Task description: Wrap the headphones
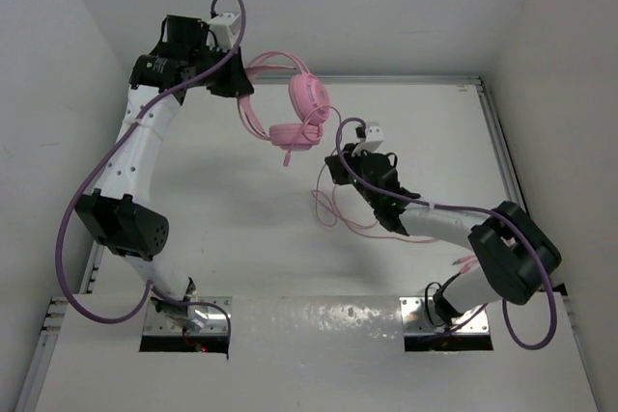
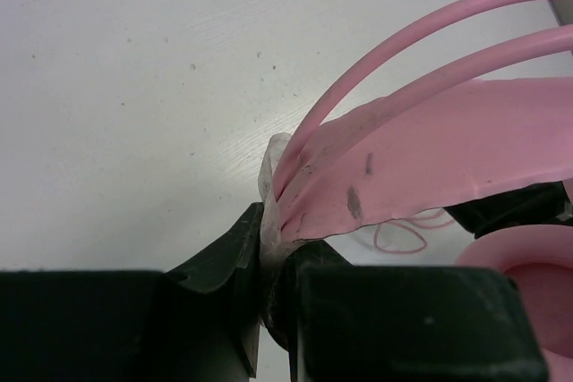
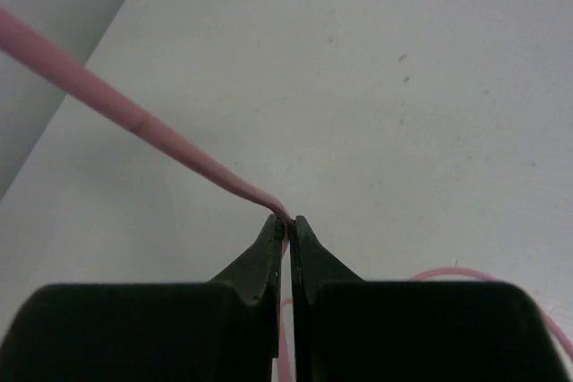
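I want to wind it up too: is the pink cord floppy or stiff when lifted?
Probably floppy: the cord lies in loose loops on the table. It seems light, since the right tool's thin pinch holds it. Pulled, it likely goes straight, as near that tool.

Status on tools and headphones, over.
Left tool shut on headband, headphones off table. Right tool pinching cord. Slack loops on table near right arm.

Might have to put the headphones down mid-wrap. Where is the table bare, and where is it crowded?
Bare table between the left arm and the looped cord. Also bare: the far patch between the right end effector and the right rail. Crowded: near the right arm, where it lies, and under the held headphones.
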